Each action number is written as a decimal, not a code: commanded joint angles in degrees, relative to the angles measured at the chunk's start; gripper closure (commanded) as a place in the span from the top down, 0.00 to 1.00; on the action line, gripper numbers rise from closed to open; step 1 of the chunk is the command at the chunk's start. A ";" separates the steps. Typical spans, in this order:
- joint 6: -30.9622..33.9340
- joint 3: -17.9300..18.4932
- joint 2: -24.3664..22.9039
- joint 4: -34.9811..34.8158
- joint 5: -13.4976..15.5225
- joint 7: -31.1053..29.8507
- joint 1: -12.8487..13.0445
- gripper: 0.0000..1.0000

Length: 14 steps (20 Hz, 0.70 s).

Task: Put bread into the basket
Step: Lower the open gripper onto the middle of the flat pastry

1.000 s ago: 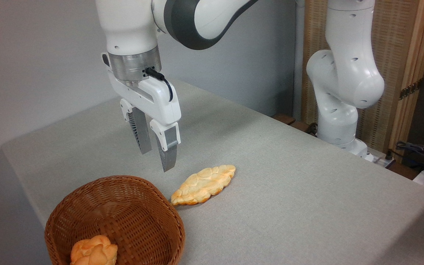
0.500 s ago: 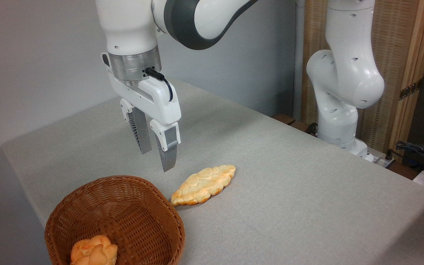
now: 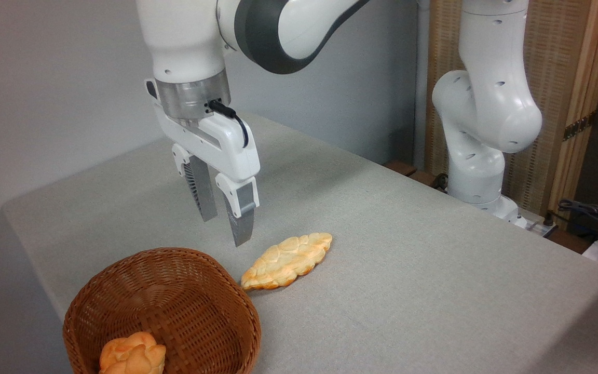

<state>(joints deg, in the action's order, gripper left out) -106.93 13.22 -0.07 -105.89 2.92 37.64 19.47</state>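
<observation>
The bread [image 3: 288,260], a long flat braided loaf, pale golden with orange-brown edges, lies on the grey table just right of the basket. Its near end almost touches the rolled rim of the round brown wicker basket [image 3: 211,270] at the lower left. My gripper [image 3: 225,231] hangs above the table, behind the basket and to the left of the loaf. Its two grey fingers point down with a wide gap between them and nothing held.
A small round orange bun [image 3: 133,355] lies inside the basket near its front. The arm's white base [image 3: 480,176] stands at the table's far right edge. A wooden screen and cables sit beyond it. The table's left edge runs close to the basket.
The gripper has shifted slightly to the right, toward the loaf. The bread and the basket have not moved.
</observation>
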 commanded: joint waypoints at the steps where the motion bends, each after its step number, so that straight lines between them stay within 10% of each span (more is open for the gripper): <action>1: -2.91 1.10 -3.69 -6.94 -0.98 -0.11 0.30 1.00; 14: -7.15 2.25 -3.53 -16.37 -0.98 4.55 0.21 1.00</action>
<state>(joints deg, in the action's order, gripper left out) -113.23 14.75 -3.63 -121.36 2.71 41.26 19.44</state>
